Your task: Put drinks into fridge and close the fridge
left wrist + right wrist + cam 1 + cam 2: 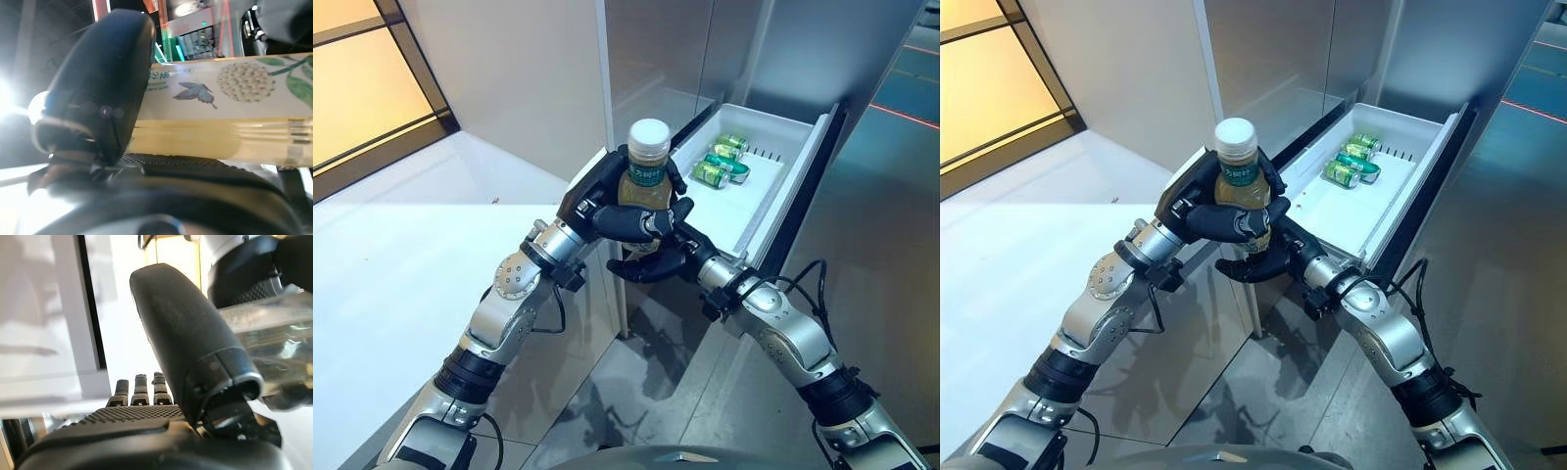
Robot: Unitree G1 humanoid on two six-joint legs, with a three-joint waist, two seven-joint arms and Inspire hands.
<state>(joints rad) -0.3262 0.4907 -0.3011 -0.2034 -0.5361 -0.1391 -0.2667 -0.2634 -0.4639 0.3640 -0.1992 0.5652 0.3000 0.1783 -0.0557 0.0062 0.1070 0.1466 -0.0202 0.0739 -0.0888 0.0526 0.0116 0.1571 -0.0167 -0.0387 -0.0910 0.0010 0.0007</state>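
A drink bottle (647, 176) with a white cap, a green label and yellow-brown liquid stands upright in my left hand (605, 204), whose fingers and thumb are curled round its body. It is held just before the near left corner of the open white fridge drawer (795, 171). The left wrist view shows the bottle (220, 112) lying against the palm under the thumb (102, 83). My right hand (651, 264) lies under the bottle's base with relaxed fingers; its thumb (181, 333) rests against the bottle's clear bottom (264, 328).
Green cans (720, 162) lie at the back of the drawer; its near part is bare white. The steel fridge front (656, 59) rises behind. A white counter (401, 255) lies at the left, and the drawer's dark front panel (815, 191) at the right.
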